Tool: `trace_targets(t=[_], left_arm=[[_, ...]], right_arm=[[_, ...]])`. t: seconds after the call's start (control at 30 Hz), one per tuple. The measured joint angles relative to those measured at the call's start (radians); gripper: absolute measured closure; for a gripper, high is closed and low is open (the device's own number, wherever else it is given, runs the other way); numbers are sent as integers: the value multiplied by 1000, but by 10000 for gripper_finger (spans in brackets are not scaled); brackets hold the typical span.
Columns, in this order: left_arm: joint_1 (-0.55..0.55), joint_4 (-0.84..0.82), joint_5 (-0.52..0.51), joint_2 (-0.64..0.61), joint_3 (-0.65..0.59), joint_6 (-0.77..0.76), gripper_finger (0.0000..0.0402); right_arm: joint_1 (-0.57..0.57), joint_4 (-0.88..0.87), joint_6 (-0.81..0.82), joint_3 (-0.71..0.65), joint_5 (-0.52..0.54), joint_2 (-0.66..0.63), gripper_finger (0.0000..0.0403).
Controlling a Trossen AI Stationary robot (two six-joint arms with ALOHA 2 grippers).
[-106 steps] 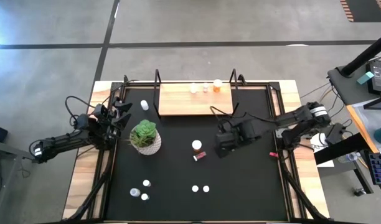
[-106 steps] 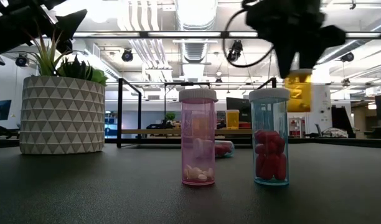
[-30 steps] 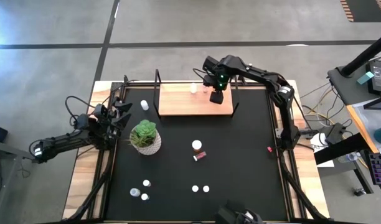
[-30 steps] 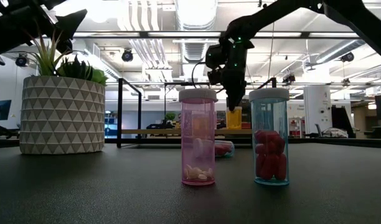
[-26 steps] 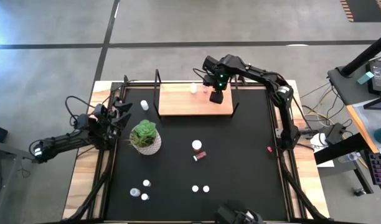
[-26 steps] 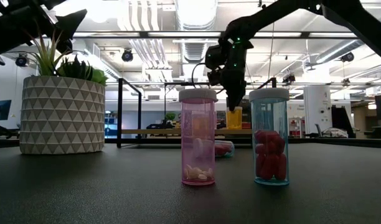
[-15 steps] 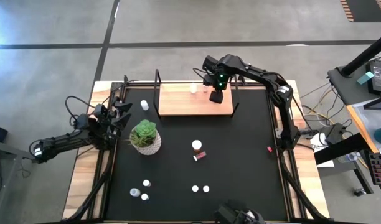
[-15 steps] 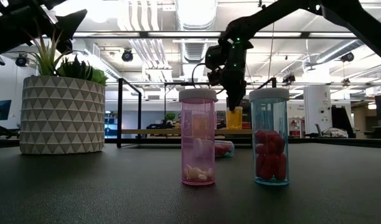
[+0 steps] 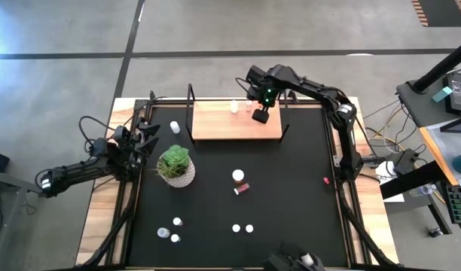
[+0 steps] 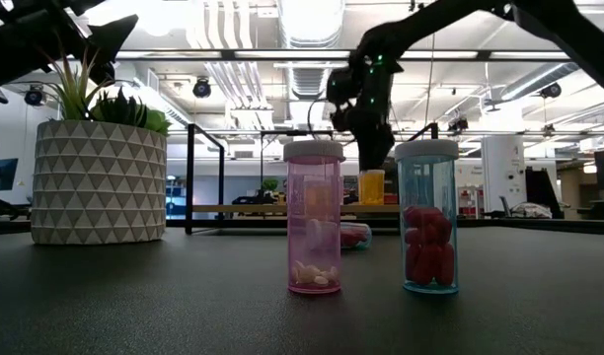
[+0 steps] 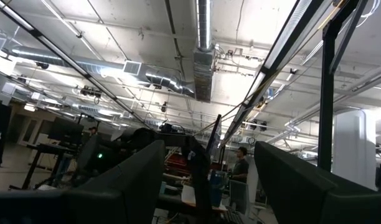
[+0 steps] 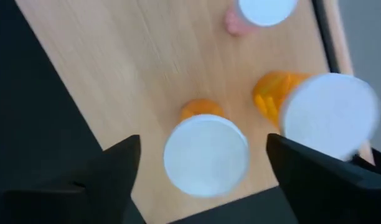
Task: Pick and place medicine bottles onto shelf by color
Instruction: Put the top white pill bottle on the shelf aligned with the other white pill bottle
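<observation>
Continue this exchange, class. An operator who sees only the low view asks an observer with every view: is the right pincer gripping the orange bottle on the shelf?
Observer: No. The right wrist view shows the right pincer open, its fingers clear of the orange bottle on both sides.
Operator: Does that bottle stand alone?
Observer: No. A second orange bottle stands beside it on the shelf, with a pink bottle farther along.
Operator: And the left arm?
Observer: The high view shows the left pincer waiting beside the plant.
</observation>
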Motion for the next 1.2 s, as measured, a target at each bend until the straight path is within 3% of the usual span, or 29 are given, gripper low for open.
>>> trace_targets(t=[0.17, 0.53, 0.7, 1.07, 1.2], left_arm=[[0, 0, 0, 0, 0, 0, 168], [0, 0, 0, 0, 0, 0, 168], [0, 0, 0, 0, 0, 0, 168], [0, 0, 0, 0, 0, 0, 168], [0, 0, 0, 0, 0, 0, 168]], right_arm=[[2, 0, 53, 0, 23, -78, 27], [6, 47, 187, -44, -24, -339, 23], [16, 241, 192, -232, -27, -511, 23], [18, 858, 252, -807, -31, -918, 23], [18, 969, 257, -938, 42, -1033, 23]])
